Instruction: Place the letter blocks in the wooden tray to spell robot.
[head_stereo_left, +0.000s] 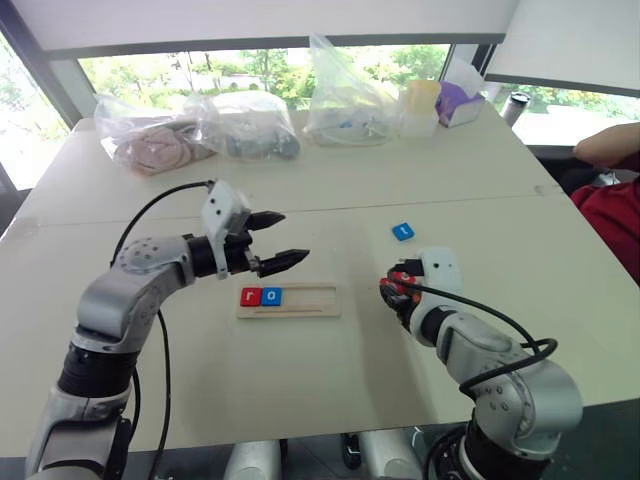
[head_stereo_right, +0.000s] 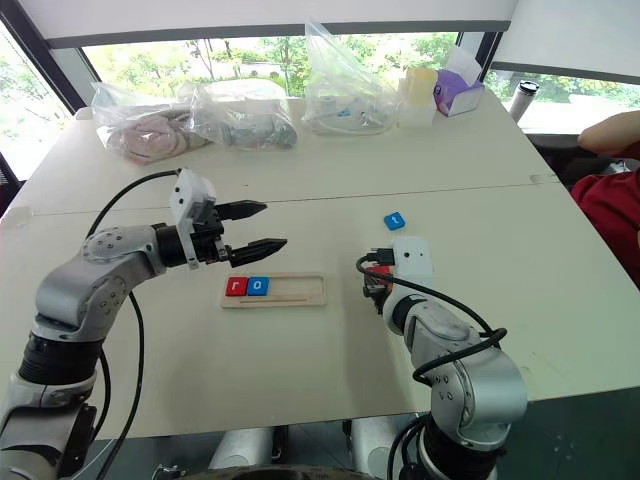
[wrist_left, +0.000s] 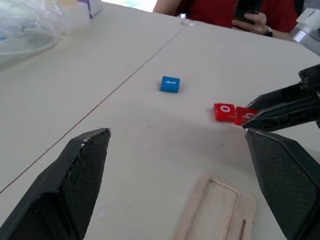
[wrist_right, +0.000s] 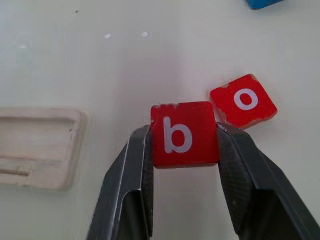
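Wooden tray: flat on the white table, near centre.
Tiles in tray: red r tile at the left end, blue o tile touching it on the right — rest of slot bare.
Blue t tile: loose on the table, right of and beyond the tray.
Left gripper: fingers spread wide, pointing right, above the table just beyond the tray's left end.
Right gripper: right of the tray, fingers hidden behind the wrist — something red shows at them.
Far edge: clear plastic bags, a purple box.
Right edge: a person's red sleeve.
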